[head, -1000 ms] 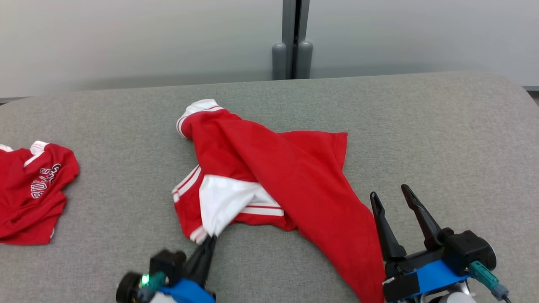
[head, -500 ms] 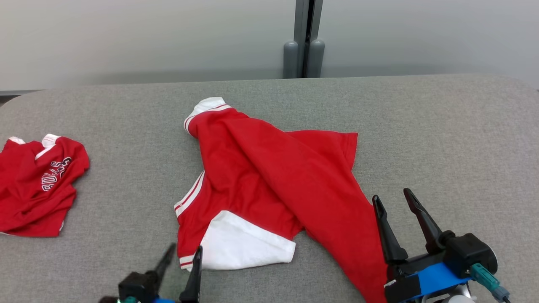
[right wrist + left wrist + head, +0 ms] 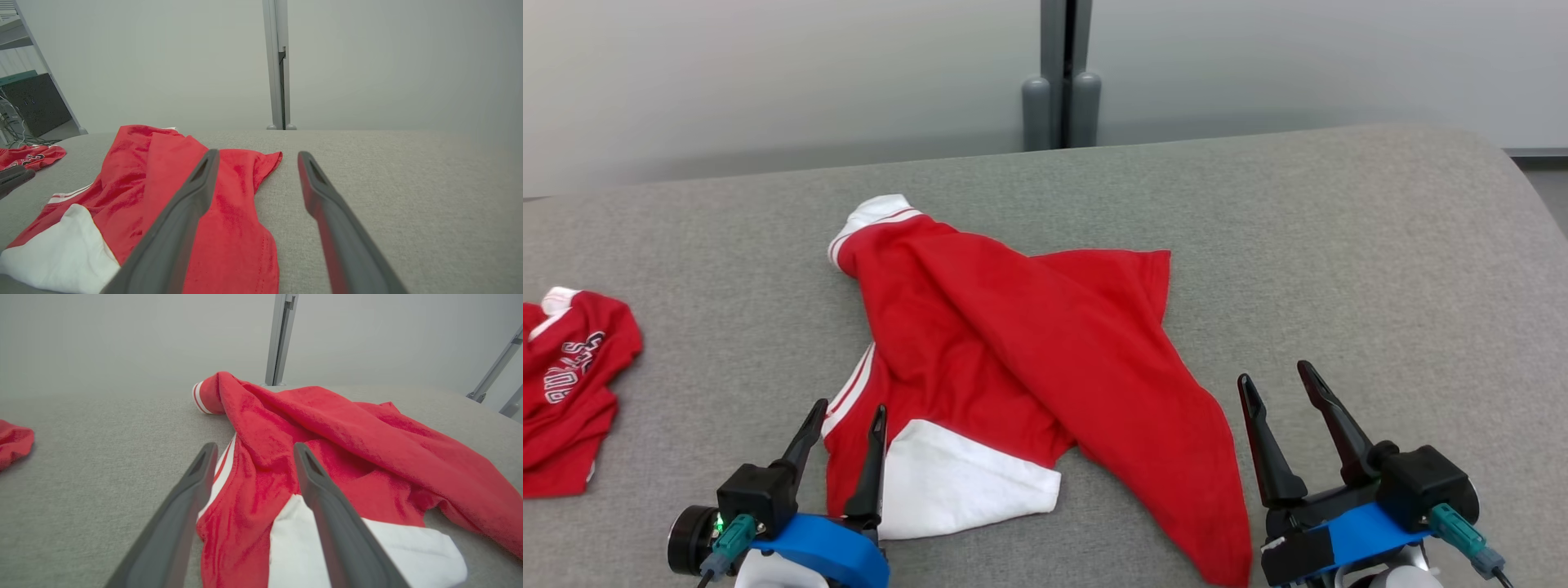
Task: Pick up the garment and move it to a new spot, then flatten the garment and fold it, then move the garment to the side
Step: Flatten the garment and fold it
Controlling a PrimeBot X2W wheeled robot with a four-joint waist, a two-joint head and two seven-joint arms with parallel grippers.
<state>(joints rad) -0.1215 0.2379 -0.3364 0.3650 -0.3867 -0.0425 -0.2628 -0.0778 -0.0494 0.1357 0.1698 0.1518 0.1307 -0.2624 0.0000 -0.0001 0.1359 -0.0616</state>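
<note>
- At the near edge of the head view, the left gripper [image 3: 849, 406] is spread wide and holds nothing; one finger overlaps the garment's [image 3: 1029, 343] white flap, and contact cannot be judged.
- The right gripper [image 3: 1274, 371] is also spread, over the bare grey table [image 3: 1380, 261].
- Between them the garment lies rumpled at mid-table, its folds hiding its outline.
- At the far left a second red garment [image 3: 564, 384] is cut off by the frame, its lettering unclear.
</note>
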